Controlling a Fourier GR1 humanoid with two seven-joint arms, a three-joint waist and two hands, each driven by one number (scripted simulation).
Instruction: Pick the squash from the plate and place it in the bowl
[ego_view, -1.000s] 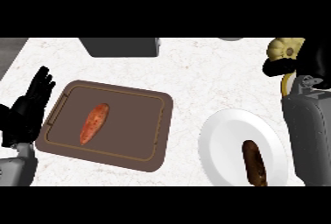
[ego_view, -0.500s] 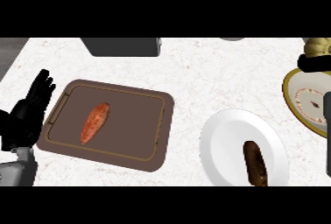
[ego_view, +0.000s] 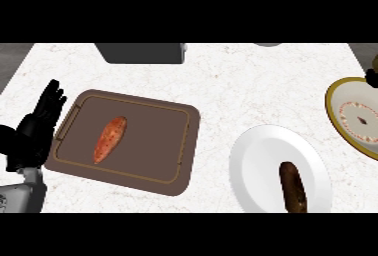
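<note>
White marbled stone makes up the counter (ego_view: 221, 85), with darker grey showing past its far corners. On it I count 1 tray, 1 box, 1 plate, 1 bowl and 2 vegetables.

At the left edge my left hand (ego_view: 33, 132) is open, fingers straight and pointing up, holding nothing, just beside the tray (ego_view: 159, 165). The brown tray carries 1 orange vegetable (ego_view: 111, 139), tilted a little to the right. A dark grey box (ego_view: 140, 52) sits at the far edge.

Right of the tray is the white plate (ego_view: 258, 160). Another vegetable (ego_view: 293, 186), dark brown, lies on its near right part, long axis running almost straight away from me, the far end leaning slightly left.

The bowl (ego_view: 336, 107) is cut by the right edge, apart from the plate. Above it only a dark sliver of my right hand (ego_view: 370, 76) shows, and I cannot tell its state.
</note>
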